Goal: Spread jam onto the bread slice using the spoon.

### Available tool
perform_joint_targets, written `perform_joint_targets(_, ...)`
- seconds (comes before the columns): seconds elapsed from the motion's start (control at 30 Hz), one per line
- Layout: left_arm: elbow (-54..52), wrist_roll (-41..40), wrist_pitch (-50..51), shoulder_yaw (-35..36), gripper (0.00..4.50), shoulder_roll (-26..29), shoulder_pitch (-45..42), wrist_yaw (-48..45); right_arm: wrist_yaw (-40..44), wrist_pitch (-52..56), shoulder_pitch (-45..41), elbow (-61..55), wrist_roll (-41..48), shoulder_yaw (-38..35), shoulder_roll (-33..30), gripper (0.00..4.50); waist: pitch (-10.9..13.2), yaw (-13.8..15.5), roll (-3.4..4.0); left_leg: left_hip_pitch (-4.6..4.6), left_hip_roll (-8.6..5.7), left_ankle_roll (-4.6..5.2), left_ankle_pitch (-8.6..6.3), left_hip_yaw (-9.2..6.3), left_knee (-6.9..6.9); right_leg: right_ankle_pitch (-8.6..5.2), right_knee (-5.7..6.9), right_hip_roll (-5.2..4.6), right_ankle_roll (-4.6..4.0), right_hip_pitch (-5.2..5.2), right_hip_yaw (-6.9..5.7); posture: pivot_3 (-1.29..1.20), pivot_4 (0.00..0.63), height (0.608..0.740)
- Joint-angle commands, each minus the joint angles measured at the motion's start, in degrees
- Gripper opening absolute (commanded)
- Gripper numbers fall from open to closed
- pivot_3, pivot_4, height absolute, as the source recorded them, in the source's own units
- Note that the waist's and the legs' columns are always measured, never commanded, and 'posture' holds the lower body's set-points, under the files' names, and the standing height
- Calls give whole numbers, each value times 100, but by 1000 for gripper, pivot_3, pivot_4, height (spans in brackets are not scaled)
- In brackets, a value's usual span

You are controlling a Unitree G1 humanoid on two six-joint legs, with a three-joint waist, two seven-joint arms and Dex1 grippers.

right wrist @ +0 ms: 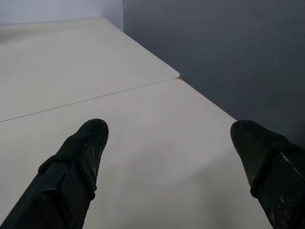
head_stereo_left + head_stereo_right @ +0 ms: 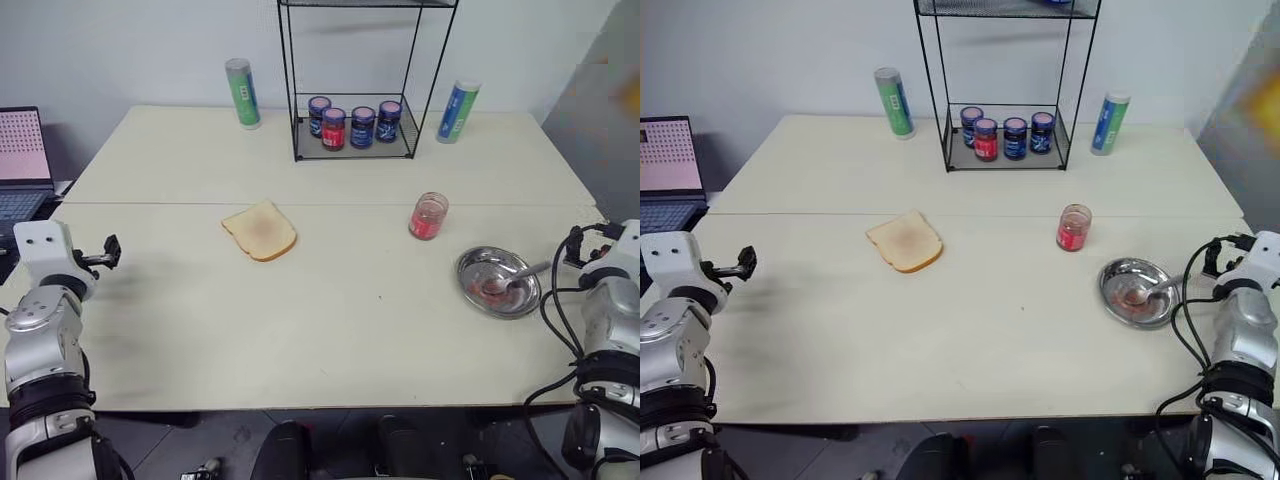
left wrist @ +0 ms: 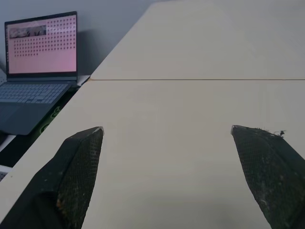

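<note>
The bread slice lies flat at the table's middle left. A small clear glass jar of red-pink jam stands to its right, lid off. Nearer the right edge a round steel dish holds the spoon, whose bowl rests on a reddish smear while the handle points right. My left gripper hovers open over the table's left edge, far from the bread. At the right edge, just right of the dish, my right gripper is open and empty. In the wrist views both pairs of fingertips stand wide apart over bare table.
A black wire rack at the back holds several dark-lidded jars. A green tube stands left of it and a blue tube right of it. A laptop sits beyond the table's left edge. The pale tabletop has a seam across it.
</note>
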Motion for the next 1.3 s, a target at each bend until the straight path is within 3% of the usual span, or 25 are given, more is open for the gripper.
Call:
perform_joint_targets(0.03,-309,-22,63,46,4500,49,107,-55,42,-209,-148,98,65,-75,-191,4475,0,-3,0,0,0,0,0,0,0,0,0,0,0,0,0,0,150,740)
perform_joint_targets(0.33,-439,-134,86,201,4500,118,314,-171,131,-259,-375,109,13,68,-285,4475,0,-6,0,1,0,0,0,0,0,0,1,0,0,0,0,0,150,740)
perform_joint_targets(0.57,-968,-570,659,19,4500,378,307,-1159,1337,755,-387,-1685,682,591,-267,4475,1,-13,1,0,2,0,0,-1,1,0,1,0,0,0,-1,0,150,740)
perform_joint_targets(0.77,-1755,-1006,1743,-483,4500,724,199,-2199,2717,3275,117,-4364,2604,1403,-336,4475,1,0,2,0,8,1,0,-11,-2,0,2,5,0,2,-9,0,150,740)
perform_joint_targets(0.9,-2331,-1221,2340,-931,4500,831,61,-2674,3085,4132,165,-5375,3292,2014,-310,4475,1,18,1,-4,4,1,-1,-13,3,0,0,1,0,3,-10,0,150,740)
perform_joint_targets(1.03,-2568,-824,2206,-1741,4500,713,-230,-2808,3196,4227,219,-5757,3277,2605,-59,4475,0,33,-2,-5,1,2,-1,-16,4,0,-3,1,0,3,-12,0,150,740)
perform_joint_targets(1.13,-2416,-469,1971,-2222,4500,290,-481,-2541,3067,4094,335,-5691,3074,2913,302,4475,-2,45,-4,-5,-2,2,-1,-15,6,-1,-4,1,0,4,-10,0,150,740)
perform_joint_targets(1.3,-2035,36,1322,-2853,4500,174,-671,-2917,2990,4102,278,-5732,2894,3210,569,4475,2,15,-9,-13,0,2,-1,-11,5,0,-3,5,0,-8,-6,0,150,740)
